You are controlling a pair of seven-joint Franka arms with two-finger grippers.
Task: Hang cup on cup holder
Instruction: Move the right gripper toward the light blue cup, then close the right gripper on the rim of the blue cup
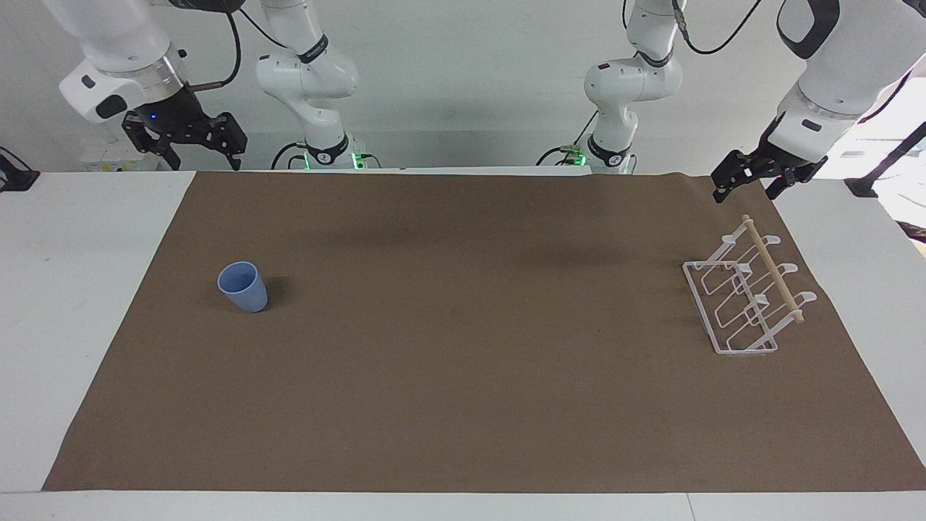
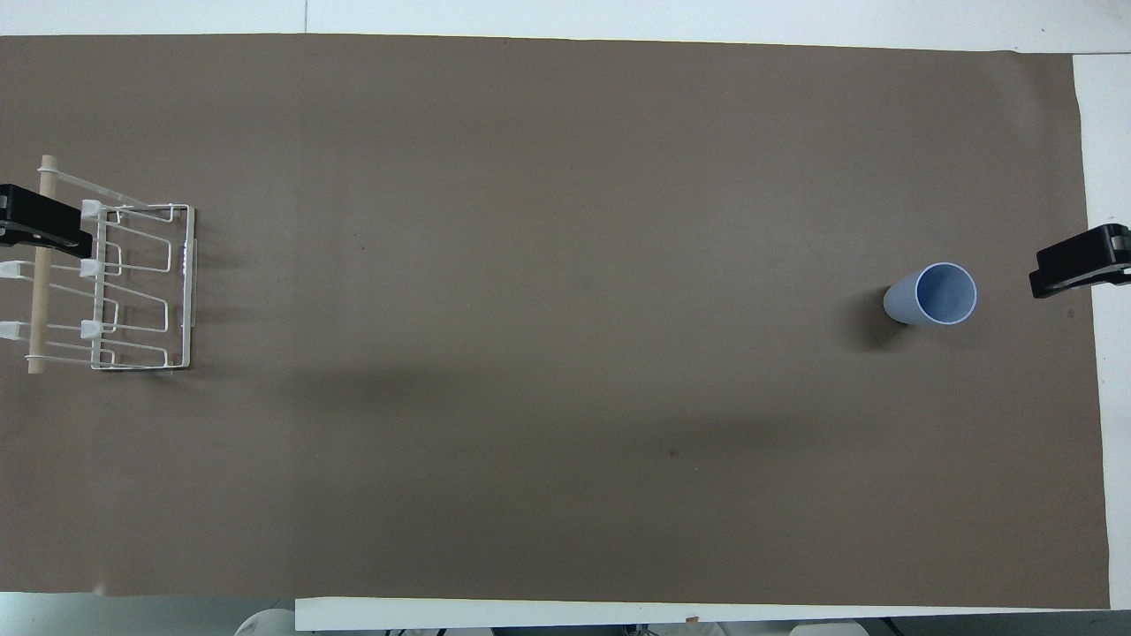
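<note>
The light-blue cup (image 1: 243,286) stands upright, mouth up, on the brown mat toward the right arm's end of the table; it also shows in the overhead view (image 2: 937,294). The white wire cup holder (image 1: 745,297) with its wooden dowel stands toward the left arm's end, also in the overhead view (image 2: 115,283), with nothing on it. My right gripper (image 1: 202,155) is raised over the table's edge near the robots, open and empty, apart from the cup. My left gripper (image 1: 745,189) hangs open and empty above the mat's corner, just robot-side of the holder.
A brown paper mat (image 1: 463,398) covers most of the white table (image 1: 72,289). Only the tips of the left gripper (image 2: 40,228) and right gripper (image 2: 1074,269) show at the overhead view's side edges.
</note>
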